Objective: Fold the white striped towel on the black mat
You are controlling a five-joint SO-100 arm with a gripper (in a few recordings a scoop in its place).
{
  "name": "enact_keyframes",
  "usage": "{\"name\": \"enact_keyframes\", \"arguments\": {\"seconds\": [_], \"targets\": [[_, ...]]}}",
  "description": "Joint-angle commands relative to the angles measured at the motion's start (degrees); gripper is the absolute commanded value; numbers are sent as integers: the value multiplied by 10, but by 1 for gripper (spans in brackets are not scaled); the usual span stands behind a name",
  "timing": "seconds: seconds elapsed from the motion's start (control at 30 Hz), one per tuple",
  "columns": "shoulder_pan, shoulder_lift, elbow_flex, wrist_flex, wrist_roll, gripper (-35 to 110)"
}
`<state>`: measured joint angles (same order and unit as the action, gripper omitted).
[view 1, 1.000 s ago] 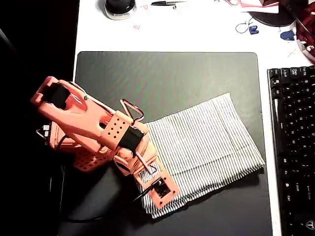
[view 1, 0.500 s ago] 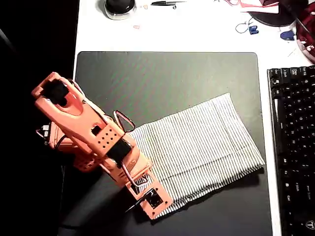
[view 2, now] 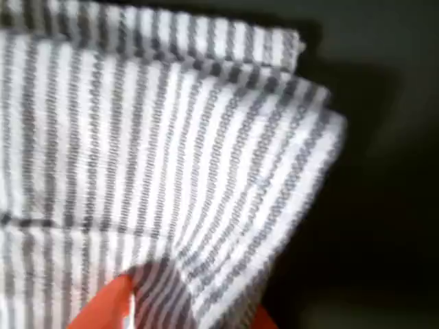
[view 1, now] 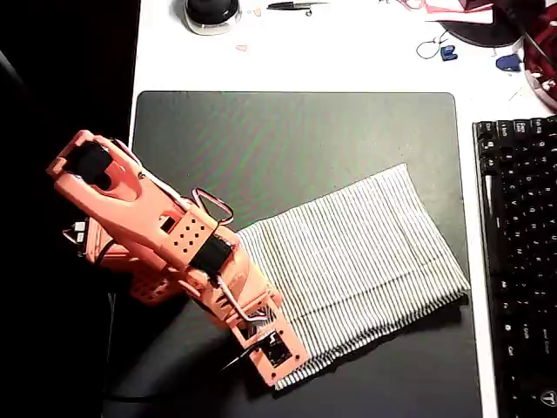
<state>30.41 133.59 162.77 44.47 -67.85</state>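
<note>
Towel [view 1: 361, 261] lies on mat [view 1: 287, 139], long axis running lower-left to upper-right in overhead view. End effector [view 1: 271, 355] sits at towel's lower-left corner; rest of cloth stretches away up-right. Wrist view: towel [view 2: 171, 157] corner bunched against an orange finger [view 2: 103, 308], looks pinched, but can't tell for sure.

A black keyboard [view 1: 518, 261] lies along the right edge of the white tabletop [view 1: 348, 52]. At the top sit a round black object on a clear base [view 1: 211, 13], small black snips [view 1: 294, 5] and blue bits [view 1: 509, 62] (too small to identify).
</note>
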Motion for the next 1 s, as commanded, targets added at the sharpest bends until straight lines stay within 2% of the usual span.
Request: {"name": "enact_keyframes", "arguments": {"seconds": [0.0, 0.1, 0.2, 0.43, 0.6, 0.8, 0.87, 0.97], "targets": [[-54, -44, 4, -43, 19, 16], [-71, -56, -8, -43, 29, 3], [-76, -55, -23, -17, 29, 0], [-46, -6, -200, 222, 33, 0], [4, -8, -318, 314, -16, 0], [19, -35, -481, 490, -25, 0], [47, -30, -480, 504, -47, 0], [111, -30, -431, 461, -105, 0]]}}
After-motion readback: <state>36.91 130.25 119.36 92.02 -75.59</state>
